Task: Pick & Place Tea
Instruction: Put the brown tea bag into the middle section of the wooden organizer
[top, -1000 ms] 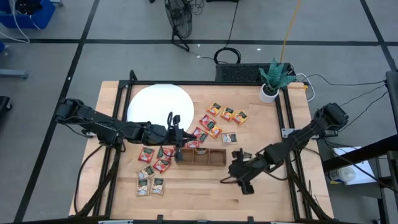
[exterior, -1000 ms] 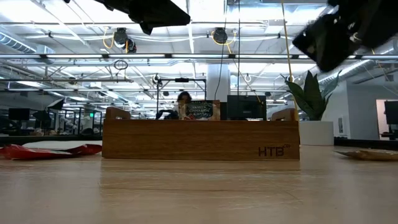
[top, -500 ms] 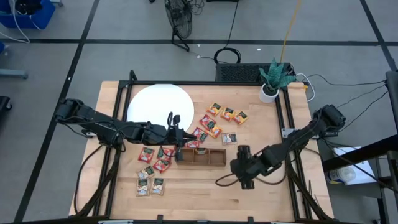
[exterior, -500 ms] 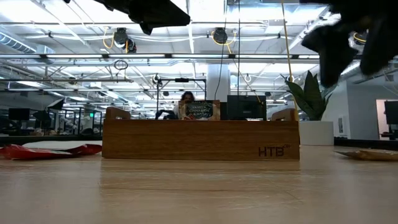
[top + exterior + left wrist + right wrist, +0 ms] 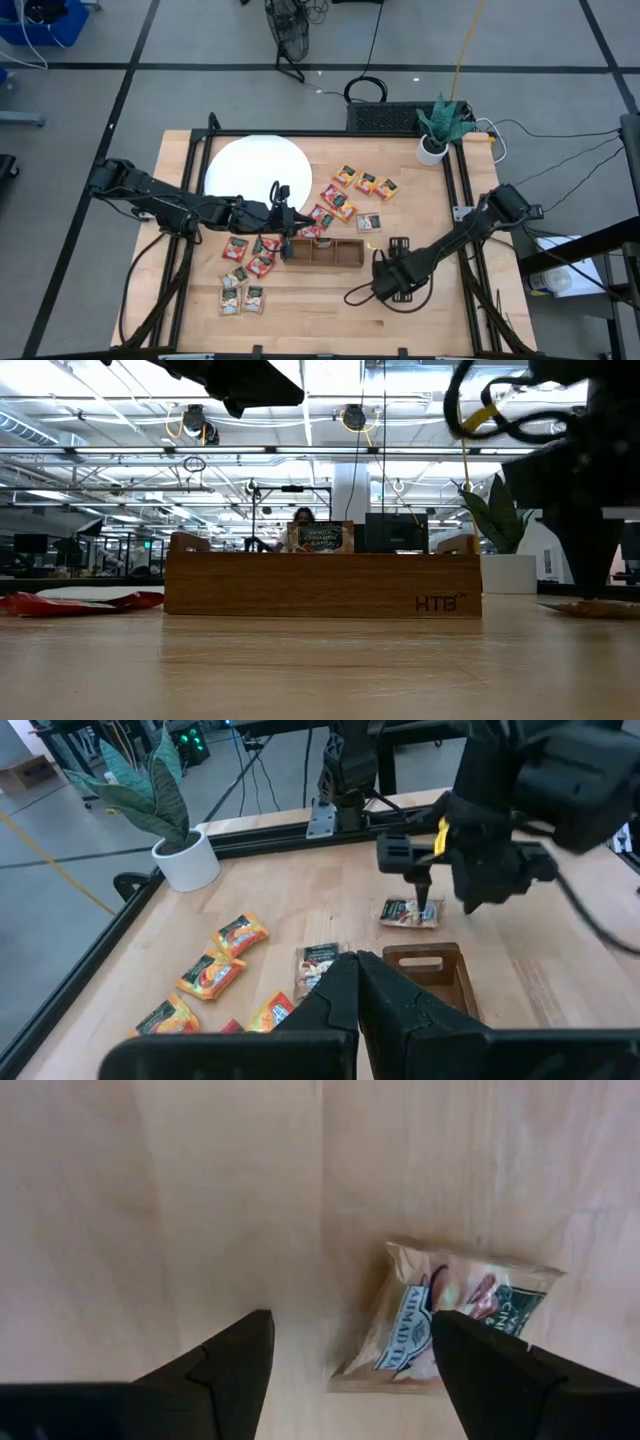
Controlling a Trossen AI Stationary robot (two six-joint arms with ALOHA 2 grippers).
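Tea sachets lie flat on the table: orange ones, red ones and pale ones. One pale sachet lies to the right of the brown wooden tray. My right gripper points straight down over it, open. One finger stands over the sachet's middle and the other over bare wood. My left gripper is shut with nothing in it, held in the air over the tray's left end. My right gripper comes down from above at the pale sachet, which lies flat on the table. Whether its fingertip touches the sachet I cannot tell.
A white disc lies at the far left. A potted plant stands at the far right corner. The tray's front wall rises in the low view. Bare wood lies near the table's front edge.
My right gripper has tipped from a slant until it points straight down. It has also sunk toward the pale sachet beside the tray's right end, staying open. The left arm has kept still.
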